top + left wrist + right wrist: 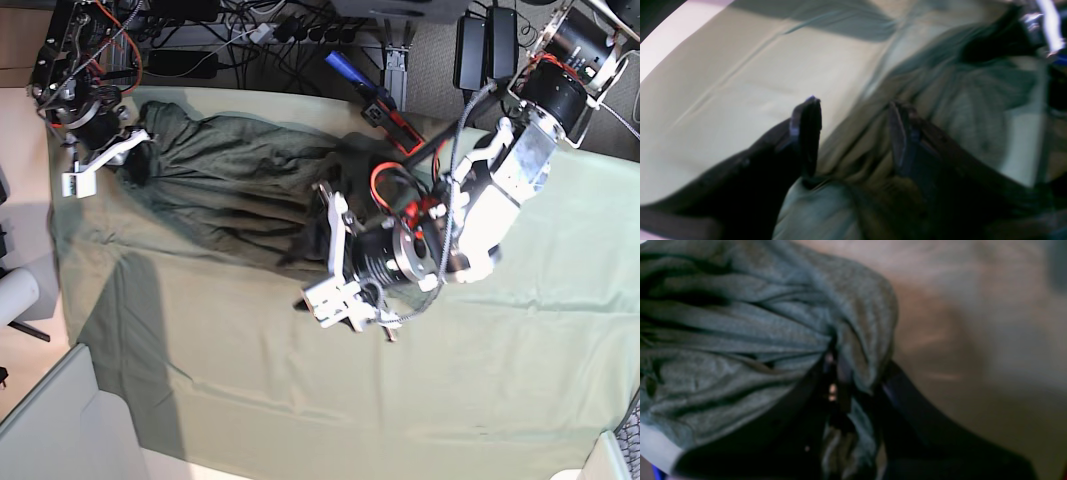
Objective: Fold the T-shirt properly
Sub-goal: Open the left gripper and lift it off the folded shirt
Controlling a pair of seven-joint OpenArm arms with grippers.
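Observation:
The T-shirt (230,190) lies wrinkled and dark olive across the far left half of the pale green table cloth (450,400). My right gripper (135,165) sits at the shirt's far left end. In the right wrist view this gripper (857,380) is shut on a bunched fold of the T-shirt (740,340), which fans out to the left. My left gripper (325,260) hovers at the shirt's right edge, near the table's middle. In the blurred left wrist view the left gripper (855,133) stands open, nothing between its fingers, with the T-shirt (960,110) beneath it and the cloth (740,83) to its left.
Cables and power bricks (485,45) crowd the floor behind the table, and a blue-handled tool lies across its far edge. A white roll (15,295) stands off the left edge. A grey panel (50,430) sits at the near left corner.

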